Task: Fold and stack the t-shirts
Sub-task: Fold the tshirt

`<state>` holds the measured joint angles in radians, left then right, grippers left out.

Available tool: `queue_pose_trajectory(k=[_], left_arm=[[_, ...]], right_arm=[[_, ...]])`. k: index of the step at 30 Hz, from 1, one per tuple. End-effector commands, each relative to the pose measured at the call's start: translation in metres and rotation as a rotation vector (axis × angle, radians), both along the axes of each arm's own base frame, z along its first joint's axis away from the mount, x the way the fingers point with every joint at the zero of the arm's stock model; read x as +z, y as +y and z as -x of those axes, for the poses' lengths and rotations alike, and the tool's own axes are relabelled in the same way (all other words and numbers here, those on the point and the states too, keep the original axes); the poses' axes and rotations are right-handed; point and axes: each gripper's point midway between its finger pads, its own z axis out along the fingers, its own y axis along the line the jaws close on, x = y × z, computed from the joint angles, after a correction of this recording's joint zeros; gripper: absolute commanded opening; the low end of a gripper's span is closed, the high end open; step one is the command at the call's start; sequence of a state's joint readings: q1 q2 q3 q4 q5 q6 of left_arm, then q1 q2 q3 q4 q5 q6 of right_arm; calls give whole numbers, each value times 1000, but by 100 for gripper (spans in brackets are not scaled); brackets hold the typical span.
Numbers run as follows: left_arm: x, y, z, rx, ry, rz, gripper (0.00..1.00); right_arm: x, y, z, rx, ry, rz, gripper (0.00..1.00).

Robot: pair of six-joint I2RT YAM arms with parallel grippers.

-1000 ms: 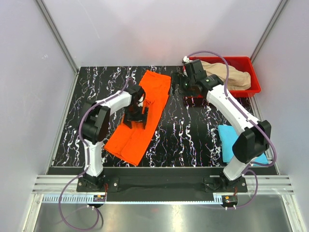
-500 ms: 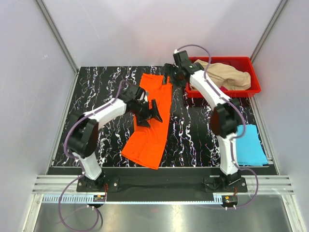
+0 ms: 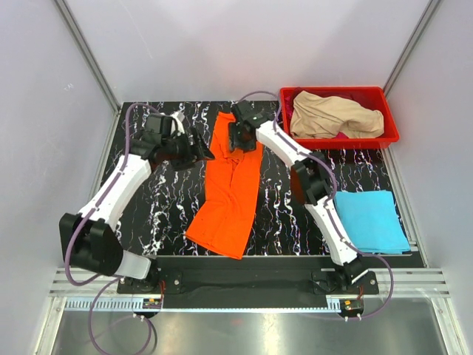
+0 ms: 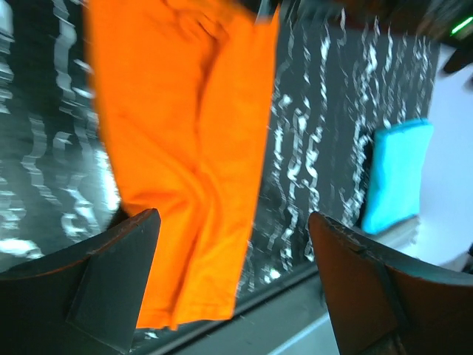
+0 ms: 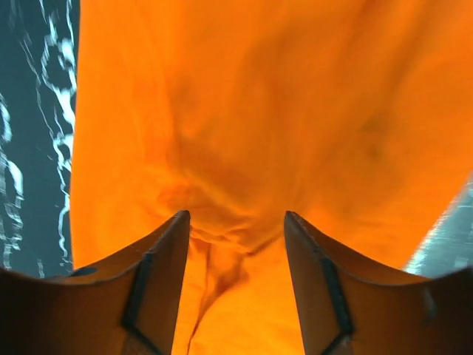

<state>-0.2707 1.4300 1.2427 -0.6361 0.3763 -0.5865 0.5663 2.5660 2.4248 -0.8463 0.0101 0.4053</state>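
From above: orange t-shirt (image 3: 230, 188), laid out as a long narrow strip down the middle of the black marbled table (image 3: 277, 211), far end near the back, near end fanned wider close to the front edge. Left gripper (image 3: 203, 154): hovering just beside the strip's left edge, up by its far end, apart from the cloth. Right gripper (image 3: 238, 142): down on the far part of the strip, fingers hidden under its own body in this view. Light blue t-shirt (image 3: 369, 220): folded flat at the front right, well apart from the orange one. Beige t-shirt (image 3: 332, 116): crumpled in the red bin (image 3: 336, 92) at the back right corner. Magenta t-shirt (image 3: 341, 136): only a sliver, peeking out beneath the beige one at the bin's near wall.

Only in the left wrist view: both fingers (image 4: 111, 281) spread wide with nothing between them, so released. Beyond them, the orange strip lying flat and, off to one side, the light blue t-shirt.

Only in the right wrist view: fingers (image 5: 155, 296) planted on either side of a puckered ridge of orange cloth, with a gap between them. Not clenched on that ridge, merely straddling it. Nothing but orange cloth and a margin of table in that picture.
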Motion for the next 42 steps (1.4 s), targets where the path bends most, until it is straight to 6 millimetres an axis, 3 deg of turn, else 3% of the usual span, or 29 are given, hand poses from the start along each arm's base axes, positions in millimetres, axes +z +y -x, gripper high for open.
queue_pose_trajectory(k=[1, 3, 4, 5, 9, 13, 14, 18, 19, 20, 21, 22, 23, 24, 25, 26, 27, 28, 29, 30, 31, 32, 33, 35, 36, 38, 39, 41, 42], left_arm=[[-3, 24, 4, 5, -55, -91, 88], [-7, 31, 7, 12, -49, -111, 88], [-10, 33, 11, 13, -43, -117, 88], [-13, 35, 16, 10, -29, -124, 89], [-30, 35, 37, -16, 21, -116, 90], [-42, 30, 55, -49, 53, -76, 92], [-45, 29, 58, -54, 66, -69, 92], [-61, 28, 63, -70, 133, -67, 92], [-68, 31, 62, -65, 158, -81, 92], [-73, 33, 63, -64, 176, -91, 92], [-81, 35, 63, -67, 210, -94, 92], [-87, 36, 64, -72, 234, -95, 91], [-93, 37, 67, -76, 267, -96, 91], [-103, 41, 70, -71, 308, -99, 89], [-106, 41, 72, -73, 321, -99, 85], [-109, 42, 74, -72, 329, -101, 84], [-116, 45, 79, -64, 345, -114, 84], [-118, 46, 79, -57, 342, -113, 82], [-120, 45, 82, -47, 353, -101, 81], [-126, 45, 89, -43, 377, -96, 79], [-129, 45, 91, -40, 387, -91, 77], [-131, 45, 95, -31, 402, -85, 77], [-135, 47, 101, -24, 414, -87, 77], [-139, 51, 108, 0, 427, -105, 76], [-139, 55, 113, 13, 428, -115, 76], [-143, 64, 124, 63, 441, -151, 76], [-145, 67, 128, 90, 449, -158, 76], [-151, 70, 140, 153, 474, -151, 76], [-153, 69, 141, 163, 472, -143, 76]], right_arm=[[-11, 10, 5, -5, -15, 45, 62], [-35, 9, 2, 0, 6, 92, 64], [-24, 15, -8, -1, -34, 76, 66], [-47, 13, -6, 11, -9, 107, 67], [-38, 18, -45, 10, -165, 99, 77], [18, 40, -91, 12, -372, -77, 75], [42, 42, -97, 25, -420, -113, 77], [113, 41, -103, 52, -500, -242, 81], [118, 38, -97, 56, -473, -247, 82], [151, 33, -89, 54, -490, -269, 82], [162, 32, -78, 69, -473, -275, 84], [148, 26, -62, 75, -388, -248, 85], [181, 20, -45, 67, -384, -284, 85], [184, 21, -27, 94, -328, -311, 86], [151, 15, -5, 97, -204, -288, 86], [178, 13, 18, 101, -190, -340, 85], [179, 15, 39, 134, -134, -377, 84], [144, 10, 61, 132, -39, -360, 81], [174, 11, 84, 156, -66, -413, 79], [138, 5, 112, 161, 24, -395, 79], [168, 7, 124, 188, -55, -452, 77], [165, 11, 142, 214, -45, -460, 77], [138, 5, 160, 209, 11, -443, 76], [139, 2, 189, 219, 63, -498, 67], [110, -5, 212, 208, 144, -488, 64], [110, -1, 234, 215, 159, -558, 60], [89, -1, 255, 229, 188, -553, 60], [84, -3, 274, 205, 200, -561, 61], [67, -4, 290, 202, 221, -563, 61]])
